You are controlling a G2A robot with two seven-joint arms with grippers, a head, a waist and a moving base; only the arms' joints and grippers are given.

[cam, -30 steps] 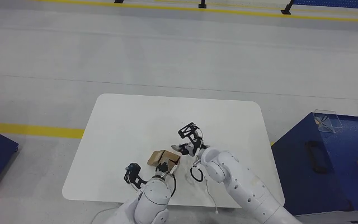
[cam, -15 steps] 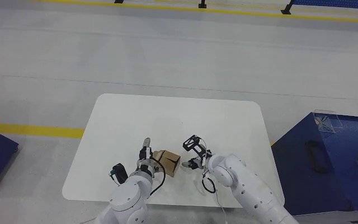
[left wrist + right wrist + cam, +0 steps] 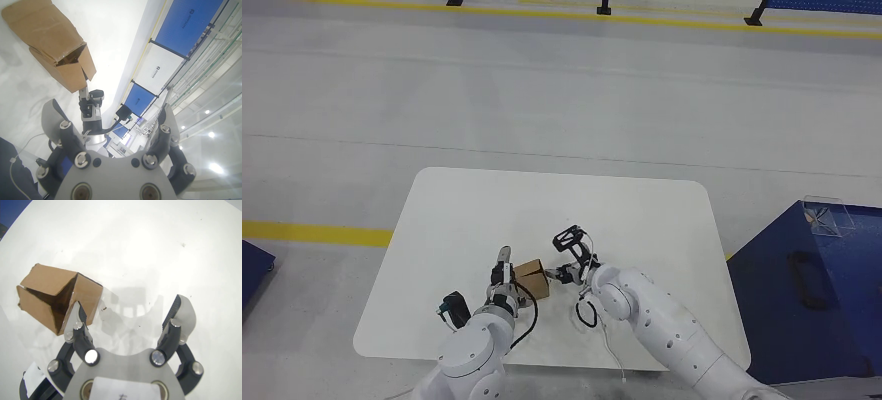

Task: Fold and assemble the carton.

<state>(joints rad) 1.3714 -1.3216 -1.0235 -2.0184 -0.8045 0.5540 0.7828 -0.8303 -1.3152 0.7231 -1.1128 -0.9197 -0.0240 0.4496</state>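
A small brown carton (image 3: 531,270) lies on its side on the white table (image 3: 642,210), near the front middle. Its end is unsealed, with loose flaps and a dark gap (image 3: 70,56). My left gripper (image 3: 506,275) stands open just left of the carton (image 3: 47,41), holding nothing, with both fingers (image 3: 53,115) short of the box. My right gripper (image 3: 565,267) is open on the carton's right side. One of its fingers (image 3: 78,313) touches the edge of the open end (image 3: 56,298); the other (image 3: 179,311) is over bare table.
A blue cabinet (image 3: 812,290) stands off the table's right edge. Bare tabletop stretches behind and to both sides of the carton. The front table edge (image 3: 422,352) is close behind the arms. Grey floor with yellow lines surrounds the table.
My left gripper rose off the carton to the left, then stayed still. My right gripper swung left and away from me against the carton, which slid a little farther from the front edge.
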